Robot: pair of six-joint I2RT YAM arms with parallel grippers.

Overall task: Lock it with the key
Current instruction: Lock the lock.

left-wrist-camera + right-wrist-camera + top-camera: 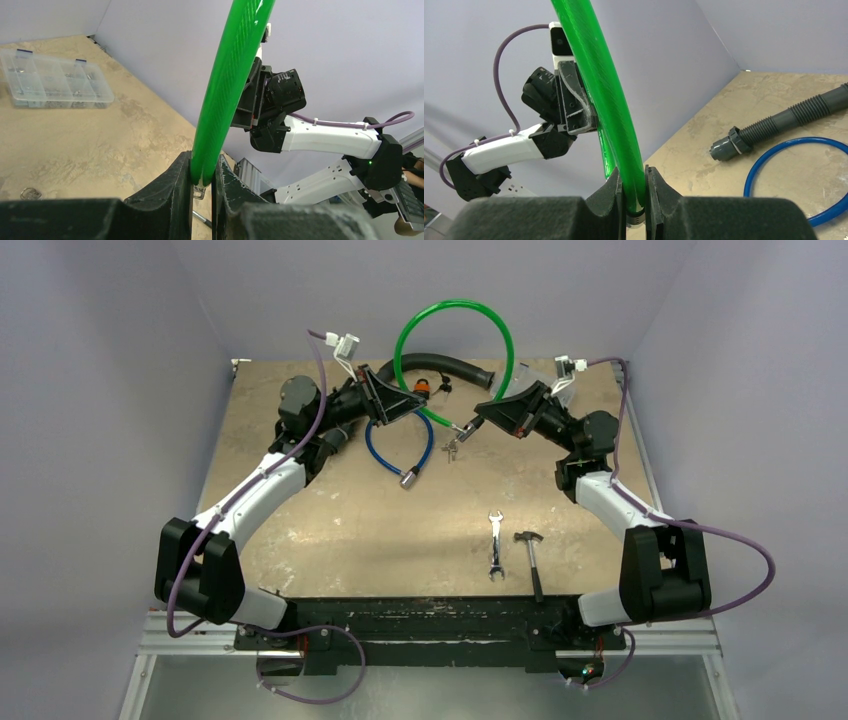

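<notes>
A green cable lock (455, 325) arches up over the back of the table, and both grippers hold it. My left gripper (418, 400) is shut on one leg of the cable (225, 95); its jaws (202, 175) pinch the cable just above a pale end cap. My right gripper (472, 425) is shut on the other leg (611, 100), and the jaws (634, 192) clamp it above a silvery metal end piece. Small keys (452, 448) lie on the table under the right gripper's tip. Whether a key sits in the lock cannot be seen.
A blue cable loop (400, 448) lies under the left gripper. A black corrugated hose (455, 367) lies behind both grippers. A wrench (495, 545) and a hammer (533, 560) lie at the near right. A clear plastic parts box (55, 80) sits at the back.
</notes>
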